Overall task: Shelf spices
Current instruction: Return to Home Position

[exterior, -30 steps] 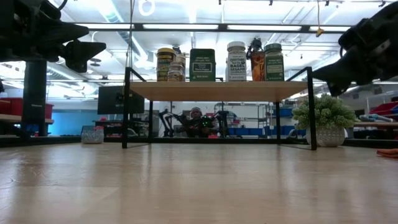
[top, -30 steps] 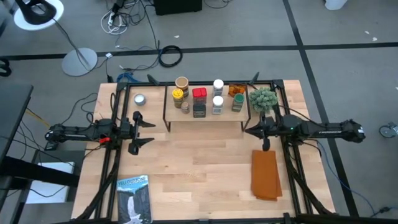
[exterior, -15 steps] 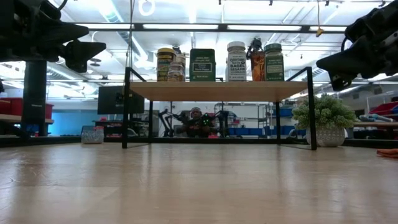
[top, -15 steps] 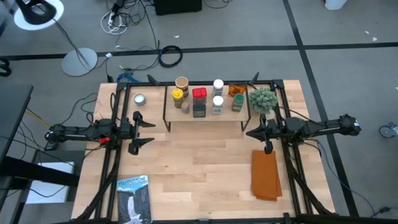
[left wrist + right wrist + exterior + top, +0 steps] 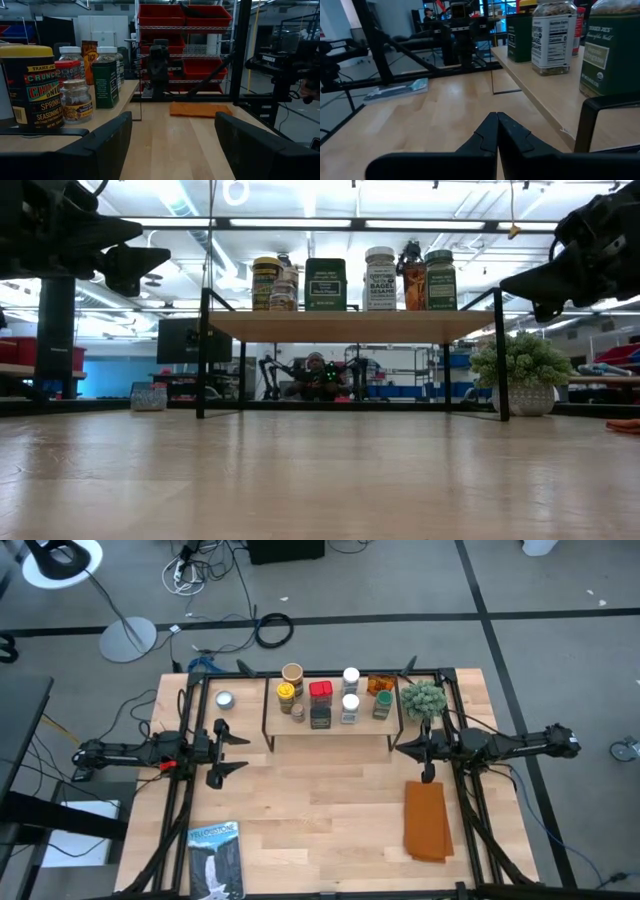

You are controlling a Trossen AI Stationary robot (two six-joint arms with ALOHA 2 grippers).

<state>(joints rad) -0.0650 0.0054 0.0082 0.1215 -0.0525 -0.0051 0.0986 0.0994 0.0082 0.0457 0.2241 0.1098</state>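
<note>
- Spices (image 5: pixel 320 692) all stand on shelf (image 5: pixel 300 733), which lies between the two hands.
- Left hand (image 5: pixel 240 752) released, empty.
- Right hand (image 5: pixel 399 750) clenched, empty, nearer the shelf.
- Judgement: nothing left to shelve.

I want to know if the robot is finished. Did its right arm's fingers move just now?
Yes. In the low view the right gripper has risen away from the plant.
</note>
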